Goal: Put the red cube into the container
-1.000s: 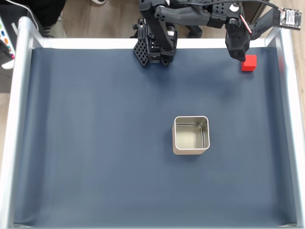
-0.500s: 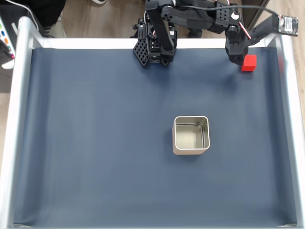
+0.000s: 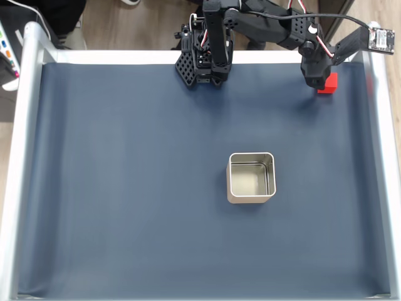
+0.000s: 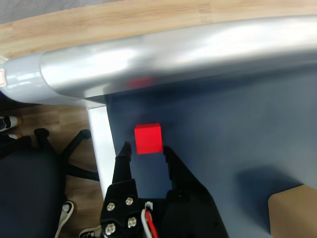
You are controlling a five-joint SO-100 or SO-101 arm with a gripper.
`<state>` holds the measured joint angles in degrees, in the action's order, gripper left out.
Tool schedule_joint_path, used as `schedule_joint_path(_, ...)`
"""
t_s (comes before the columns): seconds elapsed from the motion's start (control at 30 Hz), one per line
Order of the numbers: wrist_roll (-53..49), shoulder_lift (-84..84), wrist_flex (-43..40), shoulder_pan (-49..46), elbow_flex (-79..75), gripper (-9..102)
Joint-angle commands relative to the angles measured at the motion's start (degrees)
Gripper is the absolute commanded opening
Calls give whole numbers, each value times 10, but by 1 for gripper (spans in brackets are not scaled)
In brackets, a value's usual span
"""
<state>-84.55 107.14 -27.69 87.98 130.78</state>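
Observation:
The red cube point(image 3: 328, 84) lies on the dark blue mat near the far right corner, partly covered by the arm in the fixed view. In the wrist view the red cube point(image 4: 148, 138) sits just beyond my gripper point(image 4: 146, 148), whose two black fingertips stand apart on either side of its near edge. The gripper point(image 3: 318, 81) is open and holds nothing. The container point(image 3: 251, 177), a square silver tin, stands empty near the mat's middle, well away from the cube.
A raised silver rail point(image 3: 379, 157) frames the mat, and the rail point(image 4: 163, 59) runs close behind the cube. The arm's black base point(image 3: 203, 59) stands at the far edge. A tan corner point(image 4: 294, 213) shows at the wrist view's lower right.
The arm has swung right and lowered, so the gripper head now overlaps the cube's left side. The cube and the container have not moved.

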Motion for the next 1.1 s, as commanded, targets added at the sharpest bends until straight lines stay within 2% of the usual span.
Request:
schedule_joint_path(0.0,8,-6,30,4,-3,22)
schedule_joint_path(0.4,18,-45,86,-1,8,21)
schedule_joint_path(0.6,24,-60,144,-5,7,17)
schedule_joint_path(0.77,4,-59,138,-19,7,1)
schedule_joint_path(1.07,-17,-39,70,-49,3,0)
